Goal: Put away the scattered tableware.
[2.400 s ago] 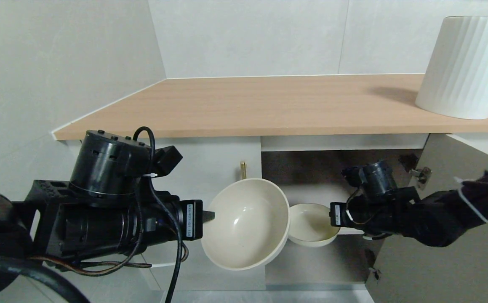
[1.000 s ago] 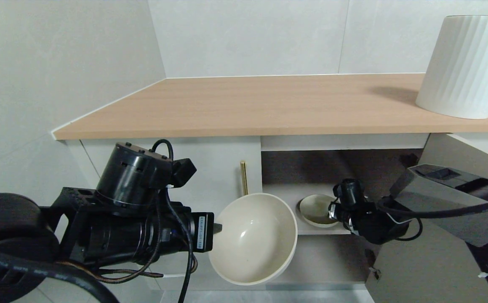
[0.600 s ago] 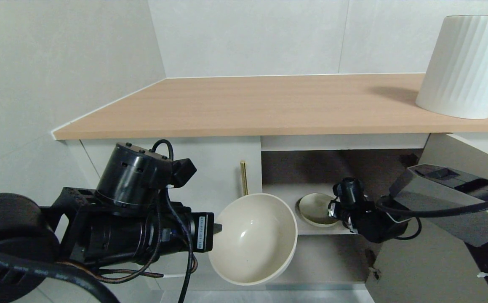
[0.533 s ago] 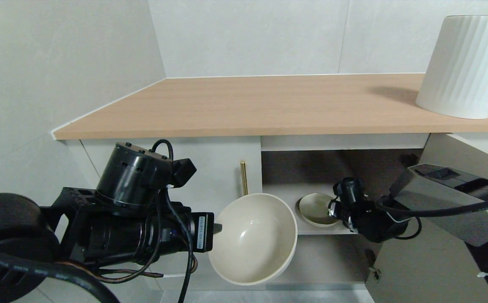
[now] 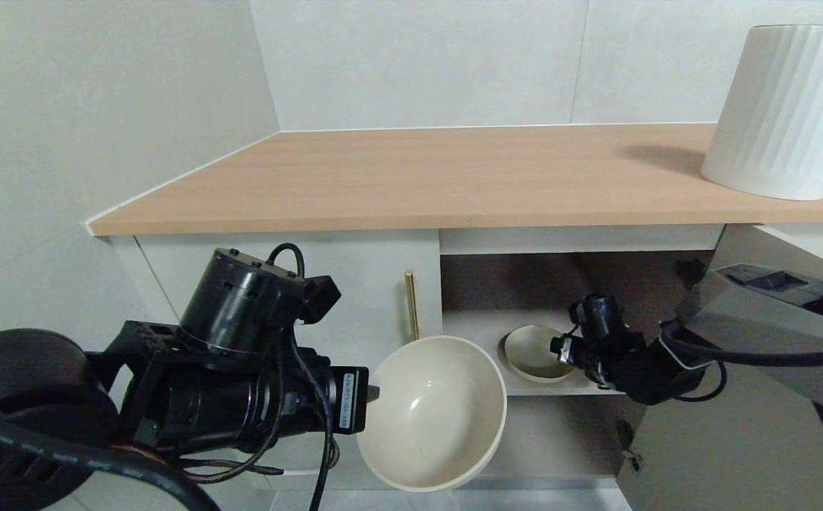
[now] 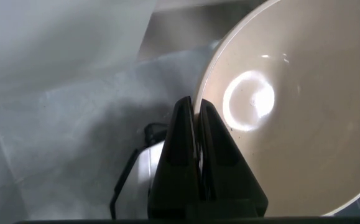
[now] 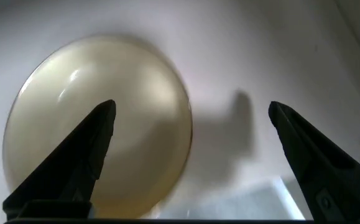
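Note:
A large cream bowl (image 5: 431, 414) hangs tilted in front of the closed cabinet door, below the counter. My left gripper (image 5: 373, 392) is shut on its rim; in the left wrist view the left gripper (image 6: 196, 107) pinches the edge of the large bowl (image 6: 291, 118). A small cream bowl (image 5: 530, 352) sits on the shelf (image 5: 475, 330) inside the open cabinet. My right gripper (image 5: 560, 353) is just to its right at the shelf's front. In the right wrist view the right gripper (image 7: 191, 107) is open, with the small bowl (image 7: 99, 124) lying free beyond its fingers (image 7: 74, 168).
The wooden counter (image 5: 454, 177) overhangs the cabinet, with a white ribbed container (image 5: 787, 106) at its right end. A brass handle (image 5: 410, 304) sticks out from the closed door beside the large bowl. The open cabinet door (image 5: 738, 440) stands at the right.
The right gripper carried the small bowl into the cabinet, set it on the shelf and let go, then drew back a little. The left arm sank and shifted right with the large bowl.

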### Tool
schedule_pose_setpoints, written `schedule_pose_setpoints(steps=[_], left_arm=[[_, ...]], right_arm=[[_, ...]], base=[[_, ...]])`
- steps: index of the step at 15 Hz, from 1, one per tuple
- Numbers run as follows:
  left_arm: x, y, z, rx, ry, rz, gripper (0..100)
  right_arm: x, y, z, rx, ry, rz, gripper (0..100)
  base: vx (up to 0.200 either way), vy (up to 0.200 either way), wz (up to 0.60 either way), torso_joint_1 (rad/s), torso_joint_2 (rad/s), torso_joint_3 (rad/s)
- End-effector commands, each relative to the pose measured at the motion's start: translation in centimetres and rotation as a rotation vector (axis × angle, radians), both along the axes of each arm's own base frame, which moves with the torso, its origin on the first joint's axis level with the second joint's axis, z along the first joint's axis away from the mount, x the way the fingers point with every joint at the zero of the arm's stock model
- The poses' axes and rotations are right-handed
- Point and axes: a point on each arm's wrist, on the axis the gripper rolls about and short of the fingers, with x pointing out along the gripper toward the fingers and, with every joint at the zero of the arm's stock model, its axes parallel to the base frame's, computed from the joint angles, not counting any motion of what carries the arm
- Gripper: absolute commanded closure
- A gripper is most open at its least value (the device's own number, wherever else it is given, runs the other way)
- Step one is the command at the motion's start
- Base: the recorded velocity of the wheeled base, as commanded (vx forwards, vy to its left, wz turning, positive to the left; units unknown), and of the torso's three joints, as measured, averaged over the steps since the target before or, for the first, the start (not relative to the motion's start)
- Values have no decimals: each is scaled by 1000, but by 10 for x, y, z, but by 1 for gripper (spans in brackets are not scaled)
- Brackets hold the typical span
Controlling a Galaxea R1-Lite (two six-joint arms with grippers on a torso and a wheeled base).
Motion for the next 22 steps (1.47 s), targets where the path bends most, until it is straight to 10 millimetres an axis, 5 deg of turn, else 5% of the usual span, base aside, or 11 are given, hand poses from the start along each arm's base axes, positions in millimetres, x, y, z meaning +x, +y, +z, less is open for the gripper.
schedule_pose_setpoints(steps=[1, 5, 8, 12, 17, 22], left_arm=[[-1, -7, -12, 60, 31, -24, 100], [-7, -16, -42, 254, 65, -95, 100], [-8, -18, -45, 262, 72, -105, 100], [-9, -18, -40, 249, 56, -101, 100], [-8, -18, -37, 234, 47, -93, 100], [-8, -19, -36, 232, 46, -95, 100]], right_arm=[[-49, 9, 82, 65, -4, 129, 0], [-138, 19, 175, 183, 89, 434, 0], [-193, 27, 207, 201, 121, 609, 0], [-224, 47, 198, 128, 229, 746, 0], [-218, 77, 157, 54, 374, 779, 0], [-215, 90, 138, 29, 432, 785, 0]], base=[[0, 0, 0, 0, 0, 0], [0, 0, 0, 0, 0, 0], [0, 0, 0, 0, 0, 0], [0, 0, 0, 0, 0, 0], [0, 0, 0, 0, 0, 0], [0, 0, 0, 0, 0, 0]])
